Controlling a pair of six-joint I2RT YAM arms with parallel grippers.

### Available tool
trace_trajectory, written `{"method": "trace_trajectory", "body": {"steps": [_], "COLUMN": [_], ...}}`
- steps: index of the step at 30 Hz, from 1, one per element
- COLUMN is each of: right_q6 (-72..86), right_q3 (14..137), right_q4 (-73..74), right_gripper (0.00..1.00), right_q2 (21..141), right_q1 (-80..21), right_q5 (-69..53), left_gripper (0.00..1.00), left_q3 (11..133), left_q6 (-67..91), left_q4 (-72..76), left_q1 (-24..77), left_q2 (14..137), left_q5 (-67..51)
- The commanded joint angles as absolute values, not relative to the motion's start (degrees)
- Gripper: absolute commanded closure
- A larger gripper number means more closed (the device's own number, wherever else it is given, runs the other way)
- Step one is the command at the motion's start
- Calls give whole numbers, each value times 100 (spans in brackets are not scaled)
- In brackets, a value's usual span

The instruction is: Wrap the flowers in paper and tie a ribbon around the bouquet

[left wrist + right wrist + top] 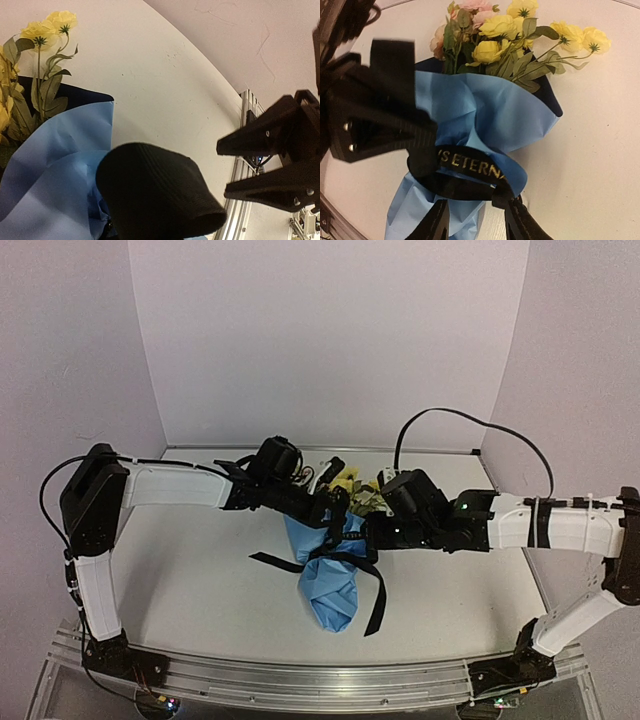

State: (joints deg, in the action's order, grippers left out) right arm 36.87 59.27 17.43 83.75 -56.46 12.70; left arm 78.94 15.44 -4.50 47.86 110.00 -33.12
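The bouquet lies mid-table, its yellow and pink flowers (352, 492) (500, 30) pointing to the back wall. Light blue paper (330, 595) (485, 107) (55, 165) forms a cone around the stems, with navy showing at the rim. A black ribbon (470, 167) (335, 558) with pale lettering circles the cone's waist, and its tails trail left and right. My left gripper (328, 515) (422, 142) is shut on the ribbon at the cone's side; in the left wrist view a ribbon loop (155, 195) hides its fingers. My right gripper (368, 533) (477, 225) stands open astride the cone, one fingertip (517, 222) touching the ribbon.
An aluminium rail (300, 680) (240, 200) runs along the near table edge by the arm bases. Pale walls close the back and both sides. A black cable (470, 420) arcs over the right arm.
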Motion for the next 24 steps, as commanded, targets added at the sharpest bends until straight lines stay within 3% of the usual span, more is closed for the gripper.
{"method": "trace_trajectory", "body": {"steps": [1, 10, 24], "right_q6": [3869, 3812, 3867], "right_q3": [6133, 6356, 6474], "right_q4": [1800, 1796, 1821], "right_gripper": [56, 55, 58], "right_q2": [8437, 8925, 9282], "right_q1": [-5451, -5220, -5220], "right_q5": [1174, 466, 376], "left_gripper": [100, 100, 100], "left_q3": [7793, 7698, 7494], "left_q6": [1389, 1409, 1422], "left_q4": [-490, -457, -364], "left_q1": [4890, 4929, 4923], "left_q2": [10761, 10690, 10446], "left_q5": [-3567, -3495, -3172]}}
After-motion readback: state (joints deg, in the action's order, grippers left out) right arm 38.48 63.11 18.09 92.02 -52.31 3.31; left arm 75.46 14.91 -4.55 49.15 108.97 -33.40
